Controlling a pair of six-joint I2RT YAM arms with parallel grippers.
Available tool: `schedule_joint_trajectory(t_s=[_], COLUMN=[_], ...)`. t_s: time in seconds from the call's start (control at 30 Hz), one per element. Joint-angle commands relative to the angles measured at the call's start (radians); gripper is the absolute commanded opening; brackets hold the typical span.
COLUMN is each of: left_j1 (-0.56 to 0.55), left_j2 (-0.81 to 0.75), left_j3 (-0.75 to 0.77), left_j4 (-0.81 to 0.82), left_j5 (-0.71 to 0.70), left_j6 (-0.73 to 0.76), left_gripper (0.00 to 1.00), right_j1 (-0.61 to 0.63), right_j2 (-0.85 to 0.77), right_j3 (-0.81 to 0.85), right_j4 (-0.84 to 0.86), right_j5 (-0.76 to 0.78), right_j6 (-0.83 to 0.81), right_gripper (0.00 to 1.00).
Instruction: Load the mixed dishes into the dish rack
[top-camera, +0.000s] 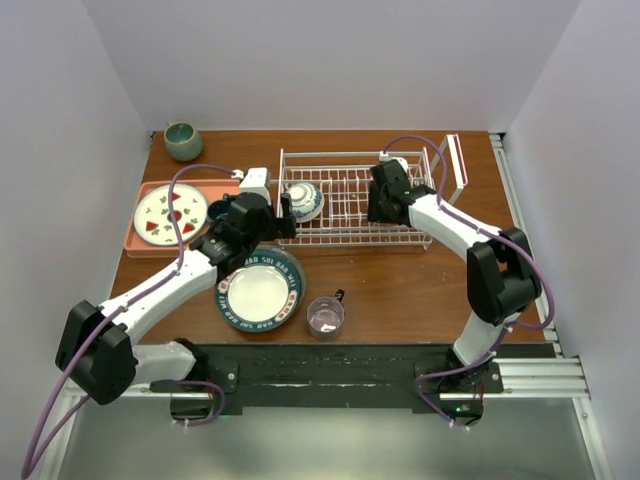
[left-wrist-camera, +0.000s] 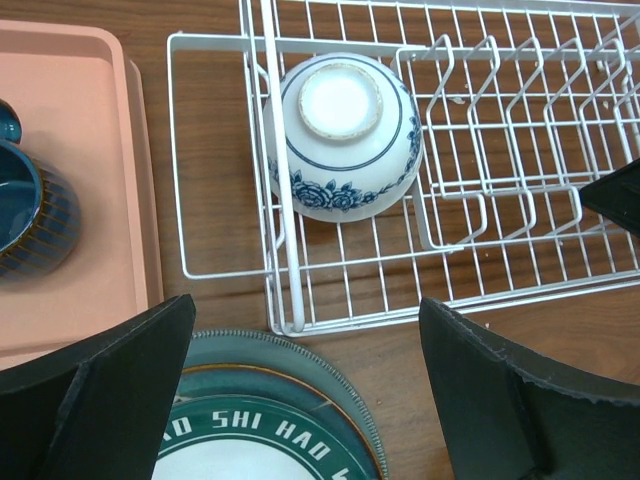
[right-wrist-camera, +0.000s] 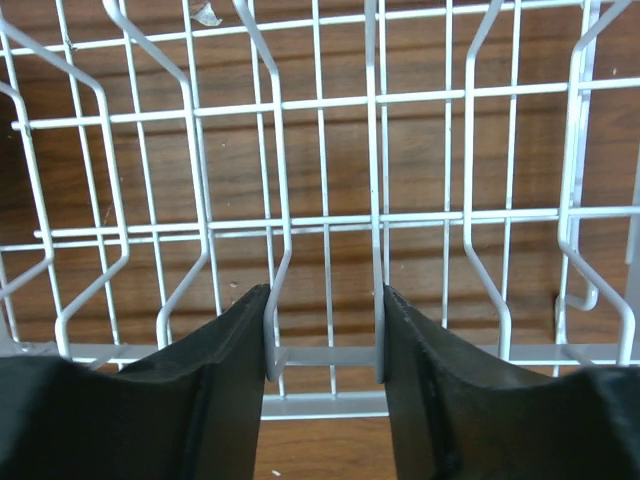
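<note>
The white wire dish rack stands at mid-table. The small blue-and-white bowl lies upside down in its left end and also shows in the left wrist view. My left gripper is open and empty, its jaws wide apart just in front of the rack's left corner. It hovers over the far edge of the lettered plate, which lies on the plain teal plate. The pinkish glass mug stands near the front edge. My right gripper is shut on a rack prong loop. The yellow plate is out of view.
A salmon-pink tray at the left holds a white plate with red fruit marks and a dark blue cup. A grey-green cup stands at the back left. The rack's tall end piece rises at the right.
</note>
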Motion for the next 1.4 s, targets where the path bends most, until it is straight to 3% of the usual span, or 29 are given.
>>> schedule_joint_trajectory(t_s=[0.0, 0.2, 0.77, 0.97, 1.17, 1.37], left_j1=[0.006, 0.007, 0.007, 0.006, 0.006, 0.006], left_j2=[-0.043, -0.083, -0.202, -0.211, -0.236, -0.287], left_j3=[-0.025, -0.06, -0.152, -0.161, -0.166, -0.167], left_j4=[0.007, -0.01, -0.1, -0.123, -0.157, -0.191], left_j5=[0.007, 0.005, -0.041, -0.045, -0.065, -0.09], left_j6=[-0.015, -0.015, -0.041, -0.058, -0.084, -0.103], left_gripper=[1.0, 1.0, 1.0, 1.0, 1.0, 1.0], right_j1=[0.008, 0.006, 0.005, 0.002, 0.003, 0.003], right_j2=[0.021, 0.057, 0.168, 0.198, 0.158, 0.046], right_j3=[0.078, 0.128, 0.233, 0.264, 0.266, 0.223], right_j4=[0.018, 0.03, 0.141, 0.135, 0.095, 0.079], right_j5=[0.061, 0.104, 0.196, 0.208, 0.188, 0.119], right_j6=[0.003, 0.006, -0.032, -0.034, -0.009, 0.008], right_gripper=[0.41, 0.36, 0.39, 0.55, 0.86, 0.99])
